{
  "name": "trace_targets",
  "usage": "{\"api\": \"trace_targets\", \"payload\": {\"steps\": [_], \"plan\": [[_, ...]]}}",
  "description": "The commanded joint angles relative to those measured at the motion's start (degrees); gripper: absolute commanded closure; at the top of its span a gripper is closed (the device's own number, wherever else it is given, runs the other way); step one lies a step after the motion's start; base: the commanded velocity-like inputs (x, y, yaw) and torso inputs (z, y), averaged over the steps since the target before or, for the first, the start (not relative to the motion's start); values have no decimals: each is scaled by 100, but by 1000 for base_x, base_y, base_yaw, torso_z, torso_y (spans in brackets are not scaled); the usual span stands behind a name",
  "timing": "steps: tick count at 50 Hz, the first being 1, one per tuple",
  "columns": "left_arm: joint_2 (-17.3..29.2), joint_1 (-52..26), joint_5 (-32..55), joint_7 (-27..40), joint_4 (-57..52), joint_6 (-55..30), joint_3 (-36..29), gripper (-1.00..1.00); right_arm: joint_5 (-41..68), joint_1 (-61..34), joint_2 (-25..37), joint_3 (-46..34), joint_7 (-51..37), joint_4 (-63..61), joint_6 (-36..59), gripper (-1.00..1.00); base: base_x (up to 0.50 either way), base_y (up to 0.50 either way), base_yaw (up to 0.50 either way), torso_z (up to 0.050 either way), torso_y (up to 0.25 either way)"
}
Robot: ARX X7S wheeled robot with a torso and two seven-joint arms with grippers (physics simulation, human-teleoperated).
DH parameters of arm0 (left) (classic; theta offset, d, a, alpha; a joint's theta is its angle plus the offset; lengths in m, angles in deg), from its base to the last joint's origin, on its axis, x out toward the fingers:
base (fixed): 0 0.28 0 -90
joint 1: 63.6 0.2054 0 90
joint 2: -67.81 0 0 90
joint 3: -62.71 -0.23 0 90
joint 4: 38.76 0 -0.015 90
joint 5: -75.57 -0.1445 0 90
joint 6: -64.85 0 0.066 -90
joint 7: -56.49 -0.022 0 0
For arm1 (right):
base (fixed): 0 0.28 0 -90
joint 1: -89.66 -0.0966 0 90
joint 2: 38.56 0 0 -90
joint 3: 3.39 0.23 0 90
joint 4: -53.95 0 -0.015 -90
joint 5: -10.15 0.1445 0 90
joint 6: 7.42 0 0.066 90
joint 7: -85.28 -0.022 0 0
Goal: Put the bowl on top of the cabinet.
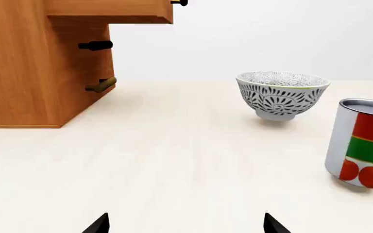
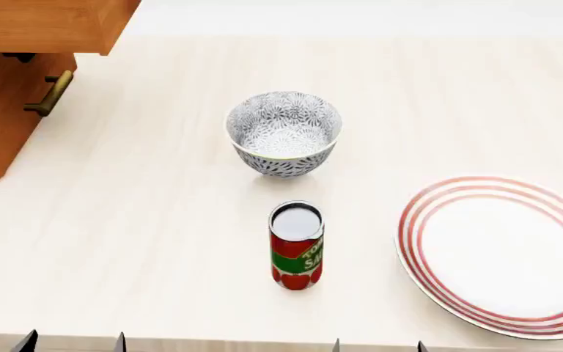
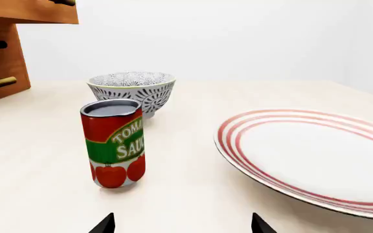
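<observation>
Head view: the bowl [image 2: 284, 133] sits upright mid-worktop, right of the cabinet [image 2: 8, 88], a sauce can [image 2: 295, 246] just before it. Both hands [image 2: 71, 342] [image 2: 377, 345] hang released and empty; the glazed bowl looks rigid, slick and breakable, best pinched across its rim.

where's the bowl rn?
In the head view the bowl stands upright on the table near centre, just beyond the tomato sauce can, right of the cabinet.

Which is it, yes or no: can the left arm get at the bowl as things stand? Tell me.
Probably yes. In the left wrist view, bare table lies between the open left gripper and the bowl. The can stands off to one side and the cabinet to the other, neither blocking.
</observation>
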Motion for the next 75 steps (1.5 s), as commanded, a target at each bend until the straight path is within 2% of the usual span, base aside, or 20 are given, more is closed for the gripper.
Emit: {"api": "trace_targets", "payload": {"steps": [1, 3, 4, 21, 75], "plan": [[145, -56, -38, 60, 54, -143, -160, -100, 145, 75, 85, -89, -103, -87, -46, -100, 0, 0, 0, 0, 0], [268, -57, -87, -50, 48, -227, -311, -100, 225, 96, 141, -149, -127, -90, -82, -100, 0, 0, 0, 0, 0], [233, -34, 191, -89, 33, -375, -184, -100, 246, 95, 162, -175, -145, -100, -75, -100, 0, 0, 0, 0, 0], [364, 128, 364, 215, -154, -71, -324, -100, 304, 103, 367, -444, -453, -128, -70, -100, 0, 0, 0, 0, 0], [714, 70, 411, 687, -129, -193, -825, -100, 562, 40, 701, -851, -849, -96, -51, -100, 0, 484, 0, 0, 0]]}}
